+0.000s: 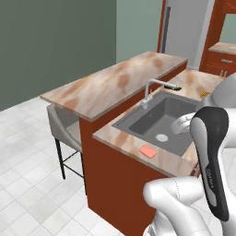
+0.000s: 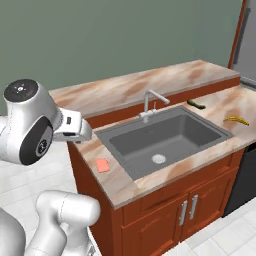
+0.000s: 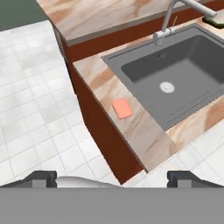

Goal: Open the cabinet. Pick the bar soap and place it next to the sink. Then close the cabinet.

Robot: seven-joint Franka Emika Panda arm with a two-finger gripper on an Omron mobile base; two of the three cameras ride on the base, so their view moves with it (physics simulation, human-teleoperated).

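The bar soap, a small flat salmon-pink bar, lies on the marble counter just left of the grey sink. My gripper is open and holds nothing. It hangs high above the floor in front of the counter's corner and looks down at the soap from well away. Its two dark fingertips stand far apart. My white hand juts out beside the counter's left end. The cabinet is in view.
A silver faucet stands behind the basin, below a raised bar counter. A banana and a dark green item lie right of the sink. A grey stool stands under the bar. White tiled floor lies to the left.
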